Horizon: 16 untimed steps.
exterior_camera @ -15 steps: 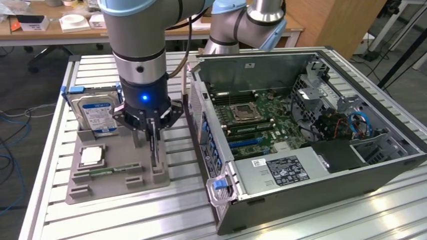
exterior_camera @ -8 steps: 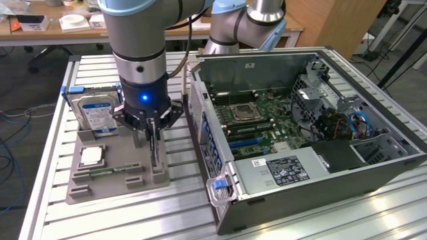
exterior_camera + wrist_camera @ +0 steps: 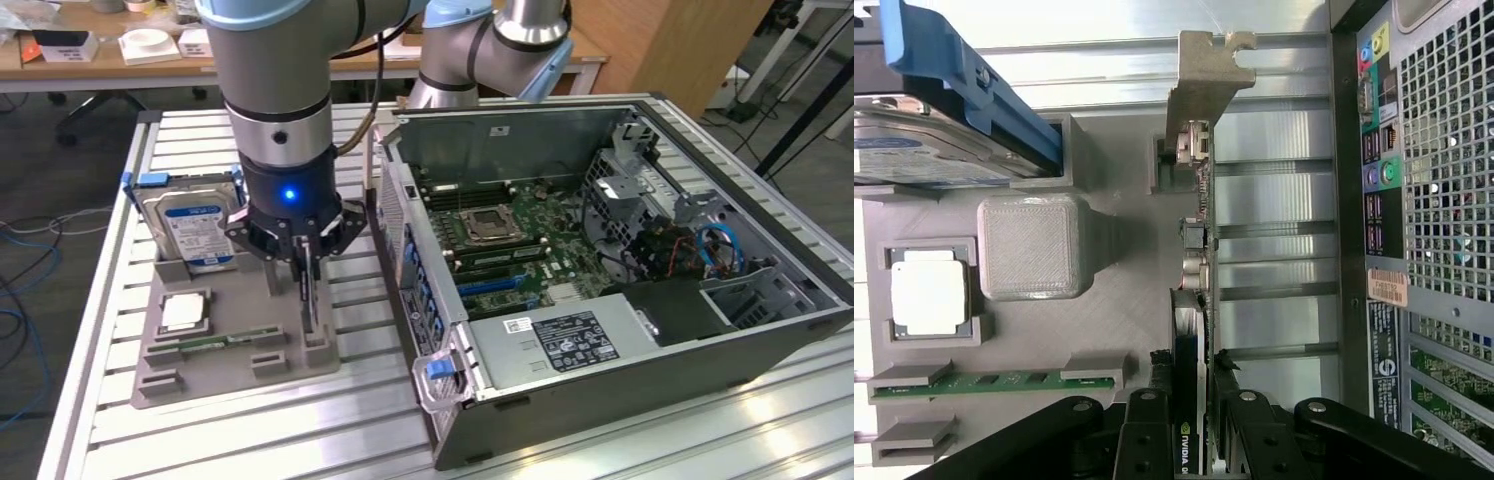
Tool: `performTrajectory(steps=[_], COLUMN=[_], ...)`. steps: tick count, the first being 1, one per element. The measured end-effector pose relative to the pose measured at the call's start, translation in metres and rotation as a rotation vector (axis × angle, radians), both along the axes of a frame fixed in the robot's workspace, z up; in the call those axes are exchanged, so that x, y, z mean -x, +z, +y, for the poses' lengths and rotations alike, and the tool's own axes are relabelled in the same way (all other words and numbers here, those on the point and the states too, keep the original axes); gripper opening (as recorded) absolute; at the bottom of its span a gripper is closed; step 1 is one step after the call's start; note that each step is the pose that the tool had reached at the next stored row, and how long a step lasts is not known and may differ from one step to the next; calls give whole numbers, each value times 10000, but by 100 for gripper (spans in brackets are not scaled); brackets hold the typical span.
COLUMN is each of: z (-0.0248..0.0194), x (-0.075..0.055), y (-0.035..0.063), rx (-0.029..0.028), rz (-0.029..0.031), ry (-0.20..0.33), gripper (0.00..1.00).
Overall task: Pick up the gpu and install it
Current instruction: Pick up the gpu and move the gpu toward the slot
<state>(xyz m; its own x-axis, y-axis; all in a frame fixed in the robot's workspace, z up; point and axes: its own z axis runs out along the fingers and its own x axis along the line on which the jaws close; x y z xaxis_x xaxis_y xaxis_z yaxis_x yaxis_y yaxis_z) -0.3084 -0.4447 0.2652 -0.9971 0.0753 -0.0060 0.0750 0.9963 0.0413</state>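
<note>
You see your end effector (image 3: pixel 306 264) pinching the upper edge of the gpu (image 3: pixel 311 305), which stands on edge in a slot of the gray parts tray (image 3: pixel 220 380), on the tray's side nearest the open computer case (image 3: pixel 601 330), with the tray resting on the counter (image 3: pixel 267 440).
</note>
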Motion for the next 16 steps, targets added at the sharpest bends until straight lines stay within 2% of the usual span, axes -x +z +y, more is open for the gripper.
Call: performTrajectory(steps=[16], z=[0], x=[-1], y=[219], rx=[0], rz=[-3], ry=[0], gripper=[26])
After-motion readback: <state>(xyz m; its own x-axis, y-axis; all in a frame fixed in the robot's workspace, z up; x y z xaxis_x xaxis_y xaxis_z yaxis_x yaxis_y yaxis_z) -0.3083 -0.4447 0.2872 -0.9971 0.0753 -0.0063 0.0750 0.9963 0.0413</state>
